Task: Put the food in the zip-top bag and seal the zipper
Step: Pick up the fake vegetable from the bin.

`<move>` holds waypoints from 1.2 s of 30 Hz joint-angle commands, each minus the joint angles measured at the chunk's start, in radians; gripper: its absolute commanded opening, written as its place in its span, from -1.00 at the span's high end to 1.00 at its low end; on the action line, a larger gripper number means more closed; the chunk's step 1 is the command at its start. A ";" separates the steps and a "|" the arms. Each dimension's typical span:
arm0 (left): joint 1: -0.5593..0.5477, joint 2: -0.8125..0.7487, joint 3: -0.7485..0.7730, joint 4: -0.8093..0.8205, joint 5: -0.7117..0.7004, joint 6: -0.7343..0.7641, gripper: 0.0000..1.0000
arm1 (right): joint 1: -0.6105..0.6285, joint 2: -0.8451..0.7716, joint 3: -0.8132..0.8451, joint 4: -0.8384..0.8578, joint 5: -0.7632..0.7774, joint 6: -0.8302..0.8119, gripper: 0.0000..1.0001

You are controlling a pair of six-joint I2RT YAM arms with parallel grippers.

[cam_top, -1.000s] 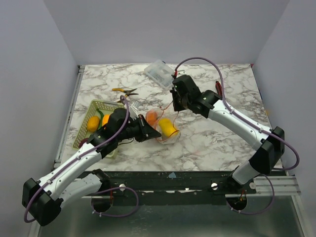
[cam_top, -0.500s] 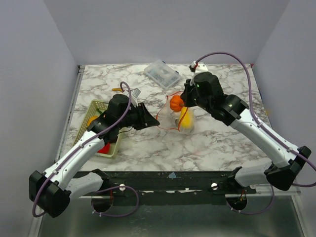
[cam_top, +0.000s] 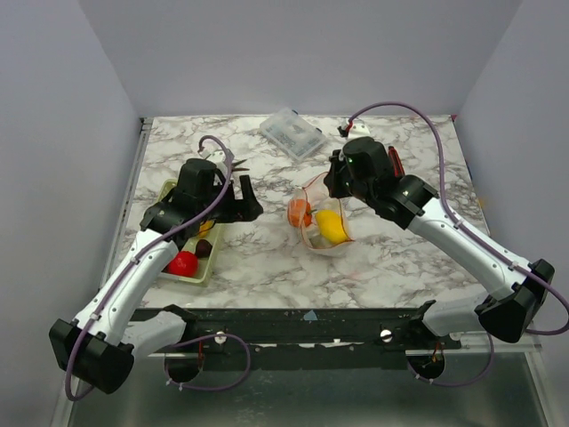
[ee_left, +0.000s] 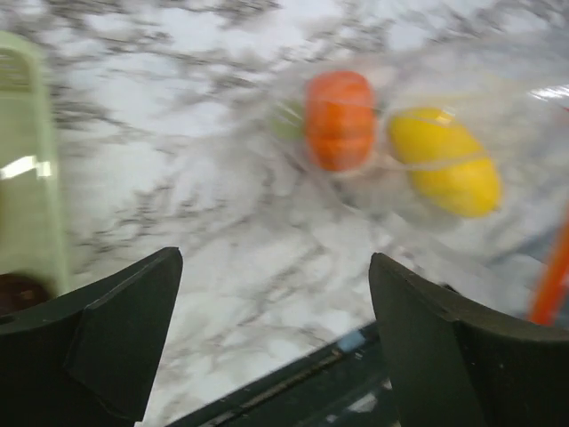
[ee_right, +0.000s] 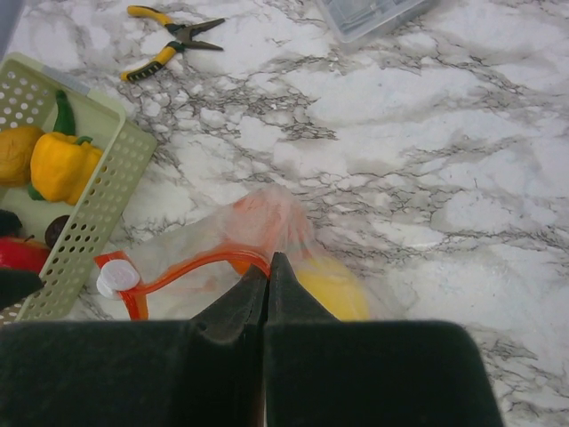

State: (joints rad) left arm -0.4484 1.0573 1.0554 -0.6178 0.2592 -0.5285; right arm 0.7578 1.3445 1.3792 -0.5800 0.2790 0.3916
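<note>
The clear zip-top bag (cam_top: pixel 322 222) lies mid-table with an orange food piece (cam_top: pixel 300 213) and a yellow lemon (cam_top: pixel 331 228) inside it. My right gripper (cam_top: pixel 331 183) is shut on the bag's red-orange zipper (ee_right: pixel 197 265) and holds that edge up; the white slider tab (ee_right: pixel 116 277) shows at the strip's left end. My left gripper (cam_top: pixel 244 201) hangs open and empty left of the bag, near the basket. From the left wrist, the orange piece (ee_left: pixel 340 120) and the lemon (ee_left: pixel 444 162) show through the plastic, beyond the spread fingers (ee_left: pixel 107 329).
The pale green mesh basket (cam_top: pixel 168 197) at the left holds a red tomato (cam_top: pixel 182 263), a yellow pepper (ee_right: pixel 62 165) and an orange fruit (ee_right: pixel 13 151). Yellow-handled pliers (ee_right: pixel 173 40) and a rigid clear box (cam_top: pixel 292 133) lie at the back. A dark-red knife (cam_top: pixel 394 164) sits behind the right arm.
My left gripper opened and drew back left from the bag towards the basket. The orange piece now lies inside the bag. My right gripper has kept its hold on the zipper.
</note>
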 commanded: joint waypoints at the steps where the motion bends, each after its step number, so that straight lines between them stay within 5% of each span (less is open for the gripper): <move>1: 0.066 0.001 -0.018 -0.115 -0.410 0.151 -0.81 | -0.001 -0.016 -0.025 0.060 0.006 0.001 1.00; 8: 0.168 0.094 -0.124 0.031 -0.598 0.261 -0.90 | -0.001 -0.033 -0.040 0.067 -0.003 -0.003 0.99; 19: 0.306 0.398 -0.071 0.099 -0.422 0.303 -0.92 | 0.000 -0.080 -0.054 0.087 -0.047 -0.013 0.99; 36: 0.316 0.490 -0.039 0.085 -0.460 0.309 -0.76 | -0.001 -0.074 -0.078 0.119 -0.075 -0.024 0.99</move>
State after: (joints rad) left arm -0.1364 1.5455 0.9878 -0.5285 -0.2012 -0.2207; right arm 0.7578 1.2728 1.3094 -0.5167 0.2279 0.3756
